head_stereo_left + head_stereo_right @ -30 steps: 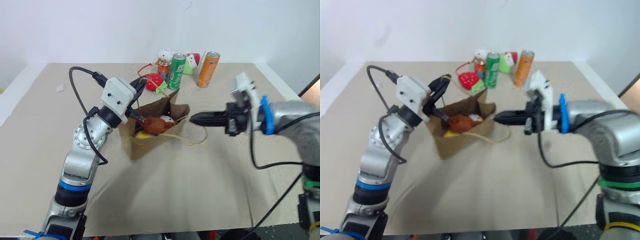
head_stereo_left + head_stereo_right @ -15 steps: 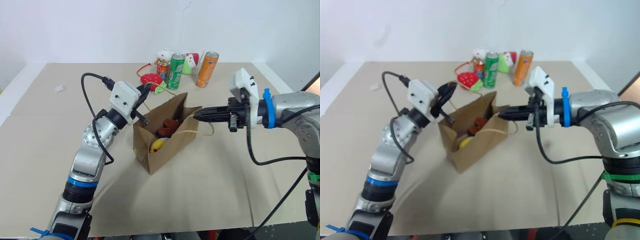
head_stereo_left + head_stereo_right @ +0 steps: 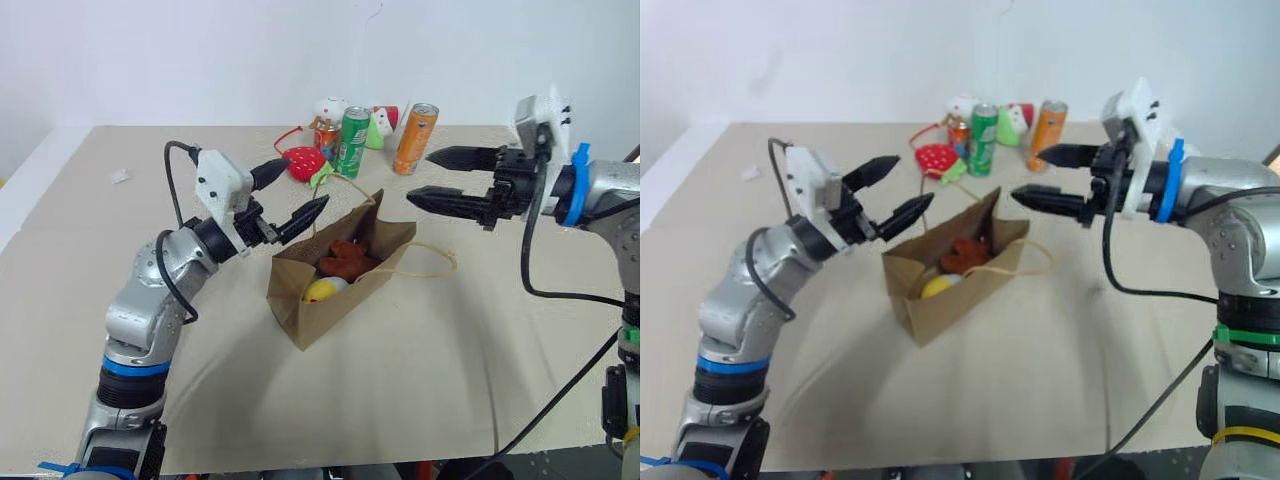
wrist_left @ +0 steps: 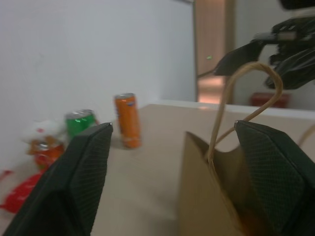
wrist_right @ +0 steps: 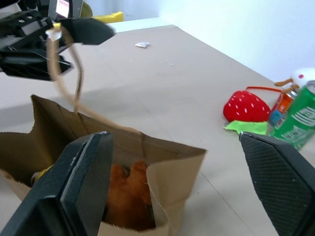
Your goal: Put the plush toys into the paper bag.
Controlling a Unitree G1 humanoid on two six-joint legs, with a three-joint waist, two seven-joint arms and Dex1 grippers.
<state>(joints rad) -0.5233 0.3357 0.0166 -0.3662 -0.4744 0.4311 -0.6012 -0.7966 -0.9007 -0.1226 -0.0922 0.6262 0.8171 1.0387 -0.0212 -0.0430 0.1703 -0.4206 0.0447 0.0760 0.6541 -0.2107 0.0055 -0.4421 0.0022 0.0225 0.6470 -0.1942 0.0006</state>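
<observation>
The brown paper bag [image 3: 300,300] stands open on the table between my two grippers. Inside it lie the plush toys: a brown monkey [image 3: 348,258] and a yellow-and-white ball [image 3: 320,290]. My left gripper [image 3: 305,183] hovers open just above the bag's left rim, holding nothing. My right gripper [image 3: 420,176] is open above the bag's right end, also with nothing in it. One cord handle [image 4: 246,93] stands up between the left fingers [image 4: 74,182] without touching them. The other handle [image 3: 432,266] sticks out to the right above the table. The right wrist view looks down on the monkey [image 5: 128,196].
At the table's back stand a green can [image 3: 352,142], an orange can [image 3: 416,138], a red strawberry plush [image 3: 306,163] and small white-and-red figurines [image 3: 332,112]. A scrap of paper [image 3: 120,176] lies at the far left.
Both grippers have gone from shut on the bag's cord handles to wide open. The handles dropped, the bag stayed standing on the table, and the right gripper drew up and away to the right.
</observation>
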